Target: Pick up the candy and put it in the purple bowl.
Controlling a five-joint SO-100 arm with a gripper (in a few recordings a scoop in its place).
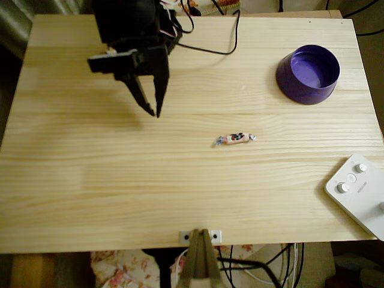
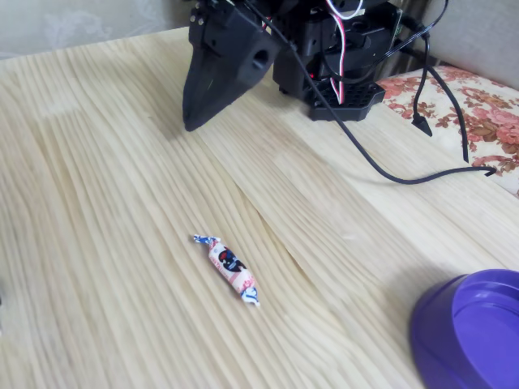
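The candy (image 1: 234,138) lies flat on the wooden table near its middle, a small pinkish wrapped sweet with twisted ends; in the fixed view the candy (image 2: 227,267) lies alone on the bare wood. The purple bowl (image 1: 308,75) stands upright at the table's far right and appears empty; the fixed view catches part of the purple bowl (image 2: 470,332) at the bottom right corner. My black gripper (image 1: 154,113) hangs over the table's far left, well apart from the candy, with its tips together and nothing held. In the fixed view the gripper (image 2: 190,123) reads as one closed wedge pointing down at the wood.
A white device with round buttons (image 1: 360,192) sits at the table's near right corner. A black cable (image 2: 405,174) trails from the arm's base across the far edge. A clamp bracket (image 1: 200,237) grips the near edge.
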